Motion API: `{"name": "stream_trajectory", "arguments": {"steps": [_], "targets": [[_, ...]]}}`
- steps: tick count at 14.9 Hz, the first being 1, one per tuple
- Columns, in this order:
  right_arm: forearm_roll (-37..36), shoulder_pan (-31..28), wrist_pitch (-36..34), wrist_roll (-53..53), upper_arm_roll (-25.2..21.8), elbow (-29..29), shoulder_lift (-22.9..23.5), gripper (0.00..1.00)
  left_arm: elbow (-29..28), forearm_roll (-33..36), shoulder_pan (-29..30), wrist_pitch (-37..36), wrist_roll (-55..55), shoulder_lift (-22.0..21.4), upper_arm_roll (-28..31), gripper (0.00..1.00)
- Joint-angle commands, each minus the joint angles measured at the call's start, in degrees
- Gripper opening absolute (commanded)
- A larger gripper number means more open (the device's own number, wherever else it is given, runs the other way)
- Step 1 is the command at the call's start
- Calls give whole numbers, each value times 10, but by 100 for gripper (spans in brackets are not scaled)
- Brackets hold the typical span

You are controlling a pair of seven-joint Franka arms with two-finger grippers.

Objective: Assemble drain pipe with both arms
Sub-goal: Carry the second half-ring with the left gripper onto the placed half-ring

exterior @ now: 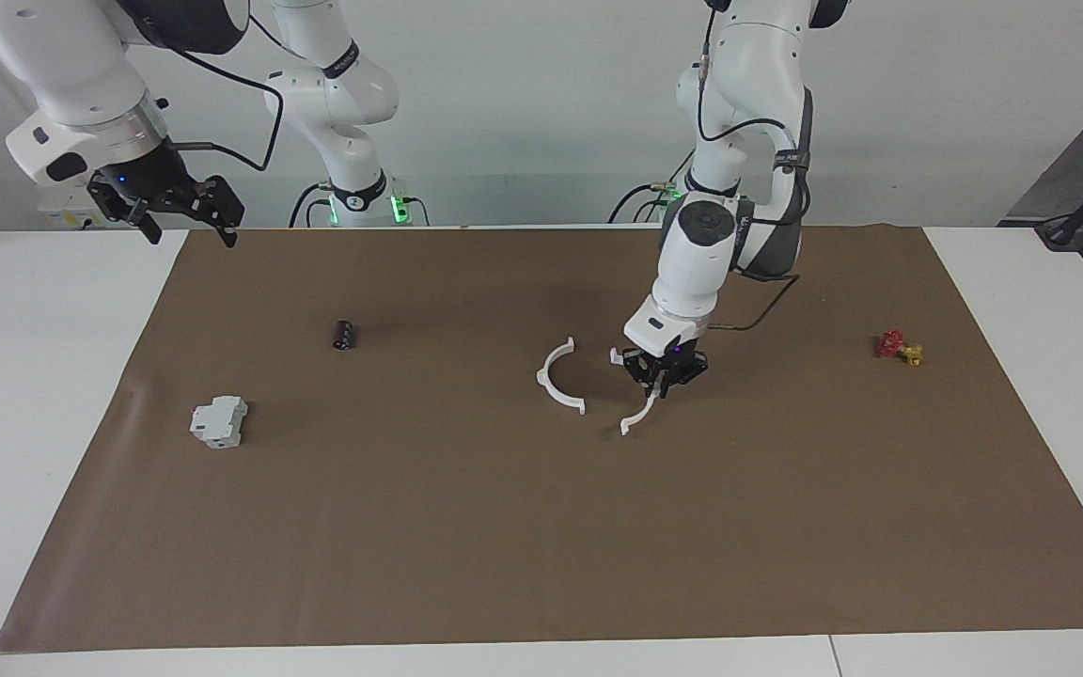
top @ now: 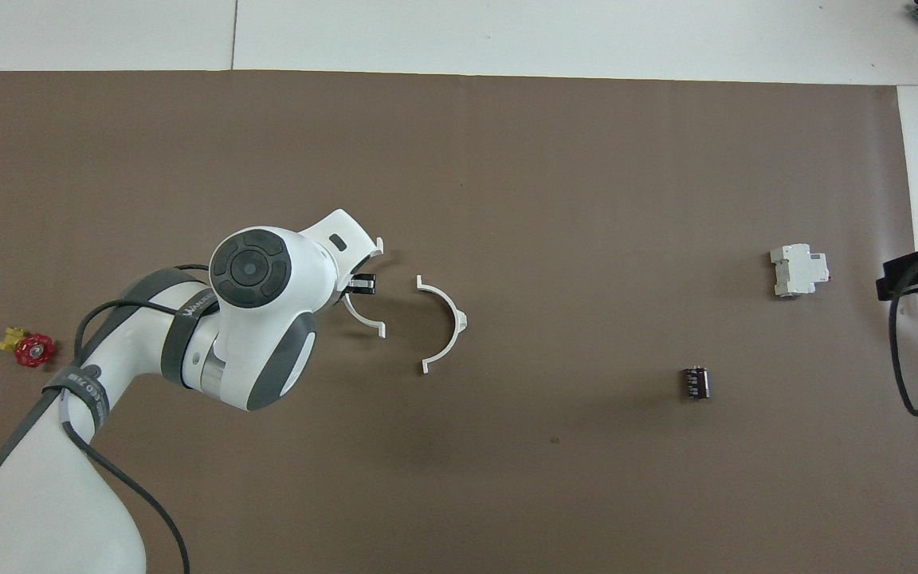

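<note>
**Carried half-ring beside its mate**

My left gripper (exterior: 662, 376) pinches one thin white plastic half-ring (exterior: 636, 414) mid-arc, just beside the second half-ring (exterior: 556, 379) lying mid-mat. I judge both light, springy, easily twisted. My right gripper (exterior: 186, 209) waits, spread open and holding nothing.

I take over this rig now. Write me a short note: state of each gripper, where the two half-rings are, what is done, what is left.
Left gripper: shut on the held half-ring, which hangs beside the other half, toward the left arm's end of the mat.
Right gripper: open, empty, waiting above the mat's corner at the right arm's end.
Lying half-ring: flat at mid-mat, untouched; the open sides of the two halves face each other, with a gap between.
Done: one half picked up and brought beside its mate.
Left: close the gap and join the halves into one ring, probably with the right arm steadying the lying half.
</note>
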Motion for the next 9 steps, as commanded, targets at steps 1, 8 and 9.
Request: {"name": "stream_trajectory", "arguments": {"steps": [1, 8, 9], "targets": [[10, -5, 7, -12, 0, -10, -8, 100, -40, -1, -29, -5, -53, -33, 11, 0], [10, -2, 7, -12, 0, -10, -8, 100, -70, 1, -67, 3, -100, -45, 12, 0], [10, -2, 7, -12, 0, -10, -8, 100, -74, 5, -69, 9, -104, -46, 12, 0]]}}
